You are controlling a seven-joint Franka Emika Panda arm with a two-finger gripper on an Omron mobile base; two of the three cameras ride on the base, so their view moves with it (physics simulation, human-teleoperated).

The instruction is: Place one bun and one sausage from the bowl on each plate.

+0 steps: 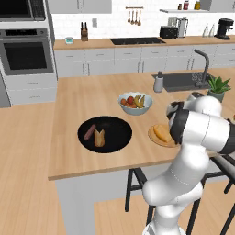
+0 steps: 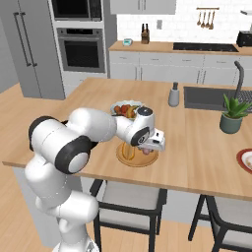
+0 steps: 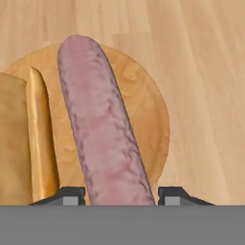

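In the hand view a long pink sausage (image 3: 103,129) runs between my fingertips, and my gripper (image 3: 122,194) is shut on it just above the tan wooden plate (image 3: 143,110). A bun (image 3: 24,139) lies on that plate beside the sausage. From the right base view my gripper (image 2: 147,146) hangs low over the tan plate (image 2: 139,160). The black bowl (image 1: 117,133) holds another sausage (image 1: 90,131) and another bun (image 1: 99,137). The red-rimmed plate (image 2: 244,160) sits at the far right counter edge.
A white fruit bowl (image 1: 135,104) stands just behind the tan plate (image 1: 154,136). A potted plant (image 2: 231,115), a soap dispenser (image 2: 173,94) and the sink (image 2: 206,97) lie further back. Stools stand under the counter's front edge.
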